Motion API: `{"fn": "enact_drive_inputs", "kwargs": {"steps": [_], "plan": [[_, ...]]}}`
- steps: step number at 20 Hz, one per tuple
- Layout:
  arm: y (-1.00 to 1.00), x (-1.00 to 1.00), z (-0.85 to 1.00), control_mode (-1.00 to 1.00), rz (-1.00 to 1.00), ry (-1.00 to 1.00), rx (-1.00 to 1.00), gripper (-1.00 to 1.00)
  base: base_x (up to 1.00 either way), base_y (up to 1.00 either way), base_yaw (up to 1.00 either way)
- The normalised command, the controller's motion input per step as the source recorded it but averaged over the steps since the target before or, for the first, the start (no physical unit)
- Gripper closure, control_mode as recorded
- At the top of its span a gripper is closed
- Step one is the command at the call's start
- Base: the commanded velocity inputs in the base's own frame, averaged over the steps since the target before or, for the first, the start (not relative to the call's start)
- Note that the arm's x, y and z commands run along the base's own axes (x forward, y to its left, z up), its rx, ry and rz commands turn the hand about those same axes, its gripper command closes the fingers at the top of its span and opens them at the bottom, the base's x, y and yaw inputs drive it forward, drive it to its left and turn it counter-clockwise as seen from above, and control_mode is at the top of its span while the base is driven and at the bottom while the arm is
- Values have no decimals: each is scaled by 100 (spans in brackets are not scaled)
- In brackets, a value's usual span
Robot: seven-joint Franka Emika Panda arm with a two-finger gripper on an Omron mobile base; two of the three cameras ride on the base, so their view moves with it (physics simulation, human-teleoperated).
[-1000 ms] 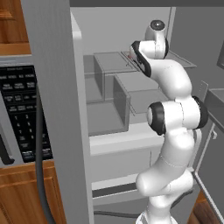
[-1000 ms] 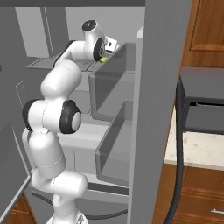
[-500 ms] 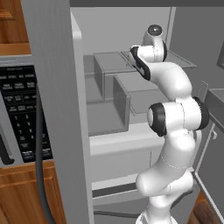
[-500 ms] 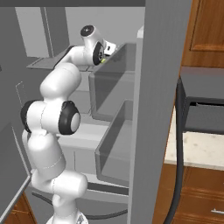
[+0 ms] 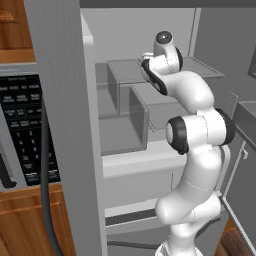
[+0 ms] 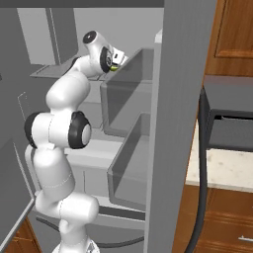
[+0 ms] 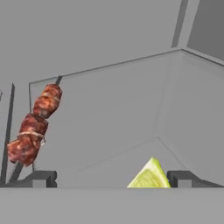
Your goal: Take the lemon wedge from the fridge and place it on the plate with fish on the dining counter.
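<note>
**Hand drops closer to the lemon wedge on the fridge shelf**

The lemon wedge (image 7: 150, 176) lies on a grey upper shelf (image 7: 109, 144) inside the open fridge (image 5: 60, 125), yellow-green, its point up. In the hand view it sits low in the picture between the two dark fingertips (image 7: 39, 178), nearer the right-hand one, and touches neither. In the right base view a speck of the same colour (image 6: 114, 68) shows just under the gripper (image 6: 117, 58).

Over the last second the arm's top joints have sunk lower and shifted to the left, so the hand now hangs closer over the shelf. The fingers have stayed spread as wide as they go, with nothing between them but the wedge below.

This looks like the end of the approach: the hand is roughly lined up, though the wedge is off-centre toward one finger. A small sideways shift and a further drop seem needed before closing. The wedge is tiny against the gripper, so a closing finger may nudge it aside instead of pinching it.

A meat skewer (image 7: 33, 124) lies on the same shelf, well apart from the wedge, and should not get in the way.
</note>
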Motion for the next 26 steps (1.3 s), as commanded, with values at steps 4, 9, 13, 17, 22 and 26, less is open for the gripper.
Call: {"fn": "enact_drive_inputs", "kwargs": {"steps": [4, 9, 13, 17, 22, 26], "plan": [[5, 11, -1, -100, -9, 0, 1, -100, 0, 0, 0], [0, -6, -22, -100, -9, 0, 5, -100, 0, 0, 0], [0, -1, -15, -100, -10, 0, 5, 100, 0, 0, 0], [0, 0, -1, -100, -1, 0, 0, 100, 0, 0, 0], [0, -18, 0, -100, 0, -1, 0, 100, 0, 0, 0], [2, -89, 0, -100, 0, -7, 0, 100, 0, 0, 0]]}}
